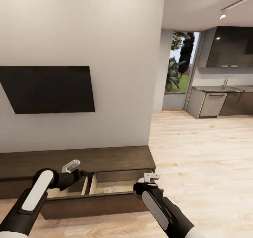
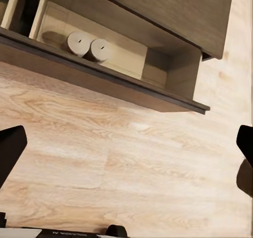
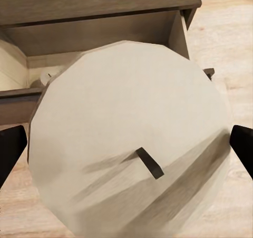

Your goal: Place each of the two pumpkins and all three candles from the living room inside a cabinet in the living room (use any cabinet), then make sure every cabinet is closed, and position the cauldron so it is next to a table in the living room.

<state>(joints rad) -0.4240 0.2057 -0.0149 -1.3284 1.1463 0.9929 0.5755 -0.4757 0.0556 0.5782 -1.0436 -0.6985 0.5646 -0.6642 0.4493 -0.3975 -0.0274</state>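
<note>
Cabinet (image 1: 105, 159) low against wall, drawer (image 1: 95, 204) pulled open just ahead of both grippers; dark TV (image 1: 49, 88) on wall above. Two candles (image 2: 87, 44) lie side by side, touching, in drawer compartment beyond left gripper (image 1: 71, 165); its fingers wide apart over bare wood floor (image 2: 137, 164). Right wrist view: third candle (image 3: 129, 143), wick end toward camera, clamped between right gripper (image 1: 151, 177) fingers, at drawer's front edge. Both forearms reach forward.

Bright, even light; soft renders
</note>
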